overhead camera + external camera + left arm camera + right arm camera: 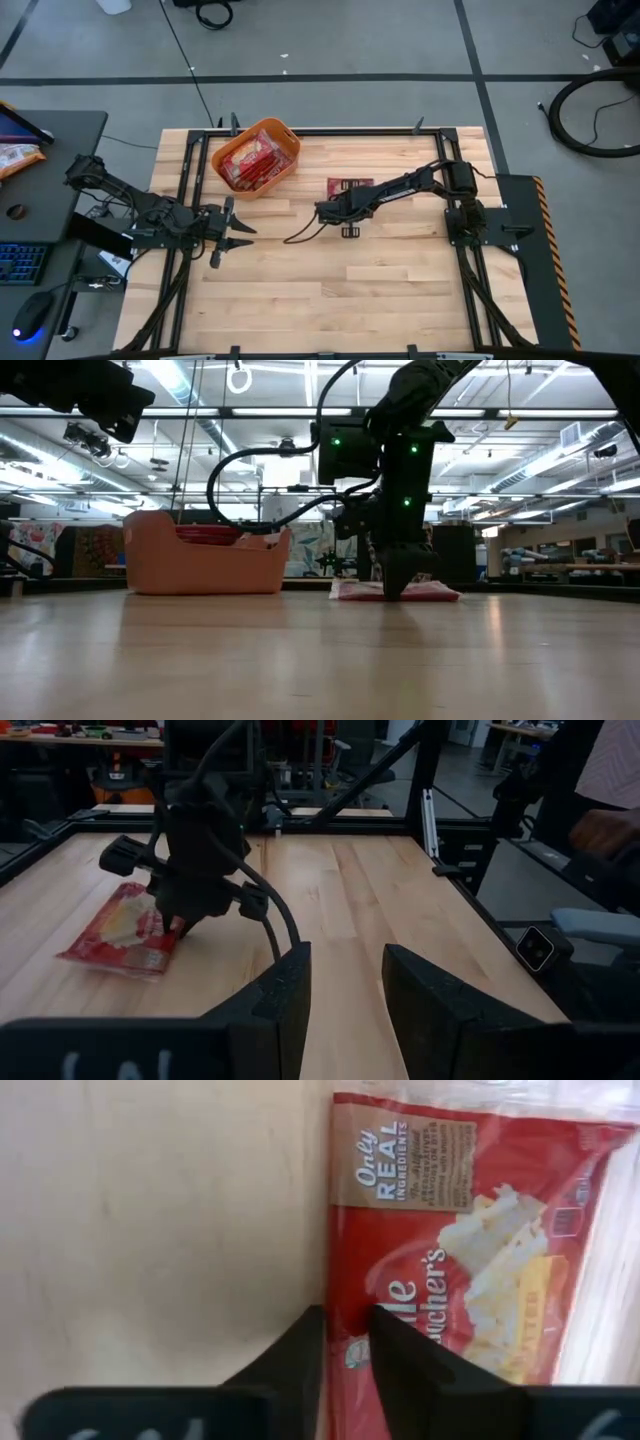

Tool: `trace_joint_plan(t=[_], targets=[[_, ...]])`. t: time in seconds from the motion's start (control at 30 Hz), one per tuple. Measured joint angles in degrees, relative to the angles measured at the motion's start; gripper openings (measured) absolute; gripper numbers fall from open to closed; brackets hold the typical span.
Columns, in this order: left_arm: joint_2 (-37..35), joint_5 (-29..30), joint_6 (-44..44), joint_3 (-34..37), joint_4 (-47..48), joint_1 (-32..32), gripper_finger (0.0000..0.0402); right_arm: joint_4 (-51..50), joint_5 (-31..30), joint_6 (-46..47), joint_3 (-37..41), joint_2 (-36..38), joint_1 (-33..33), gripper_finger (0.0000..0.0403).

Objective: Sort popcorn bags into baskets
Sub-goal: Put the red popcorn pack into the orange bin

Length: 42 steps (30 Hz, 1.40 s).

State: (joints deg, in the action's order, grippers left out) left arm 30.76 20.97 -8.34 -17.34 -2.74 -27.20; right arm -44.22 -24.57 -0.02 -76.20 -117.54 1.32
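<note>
One red popcorn bag (352, 185) (430, 592) (125, 930) lies flat on the wooden table, right of the orange basket (290, 140) (200, 565). Several more red packets (250, 160) are piled in the basket. My right gripper (328, 208) (395, 590) (345, 1330) points down at the bag's near edge, its fingers nearly together on it. My left gripper (238, 228) (347, 970) hovers open near the table's left side, below the basket in the high view, touching nothing. My right gripper comes from above, pointing down, onto the near long edge (345, 1295) of the popcorn bag. One finger (300, 1350) stands on the table side of that edge and the other (400, 1355) on the printed face, pinching the edge between them. The bag still lies flat on the table.
A black frame rail (330, 130) borders the table. A side desk on the left carries a keyboard (20, 262), a mouse (30, 315) and a paler orange-and-white packet (15, 155). A person's hand (605, 825) shows beyond the table's near edge. Bare wood lies toward the near edge.
</note>
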Motion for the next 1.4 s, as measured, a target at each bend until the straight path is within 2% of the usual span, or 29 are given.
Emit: trace_joint_plan(t=[0.13, 0.2, 0.4, 0.73, 0.8, 0.93, 1.0, 1.23, 1.4], targets=[[0.00, 0.00, 0.02, 0.00, 0.00, 0.00, 0.0130, 0.26, -0.96, -0.78, 0.04, -0.21, 0.11, 0.0025], [0.00, 0.00, 0.02, 0.00, 0.00, 0.00, 0.0130, 0.21, -1.27, -2.02, 0.09, -0.21, 0.01, 0.0009], [0.02, 0.00, 0.11, 0.00, 0.00, 0.00, 0.0130, -3.07, -4.14, -3.23, -1.41, 0.33, -2.33, 0.0006], [0.04, 0.14, 0.18, 0.00, 0.08, 0.00, 0.0130, -3.94, -6.08, -2.95, -4.31, 6.28, -5.79, 0.0003], [1.02, 2.53, 0.20, -0.04, 0.95, -0.03, 0.0130, -3.81, -5.42, -1.89, -4.39, 6.88, -5.89, 0.0003], [7.86, 13.86, 0.02, -0.09, 3.60, 0.04, 0.0130, -4.11, -3.15, -1.14, -4.39, 6.96, -5.95, 0.0002], [12.72, 16.91, 0.15, -0.09, 2.08, 0.02, 0.0130, -4.18, -2.94, -1.22, -4.39, 6.97, -5.95, 0.0002], [31.30, 18.25, 5.96, -0.07, -15.00, 2.12, 0.0135, -4.28, 0.52, -1.52, -4.39, 6.97, -6.10, 0.0002], [41.84, 18.27, 8.00, -0.07, -25.69, 4.70, 0.0174, -4.31, 3.84, -1.62, -4.39, 6.99, -6.62, 0.0001]])
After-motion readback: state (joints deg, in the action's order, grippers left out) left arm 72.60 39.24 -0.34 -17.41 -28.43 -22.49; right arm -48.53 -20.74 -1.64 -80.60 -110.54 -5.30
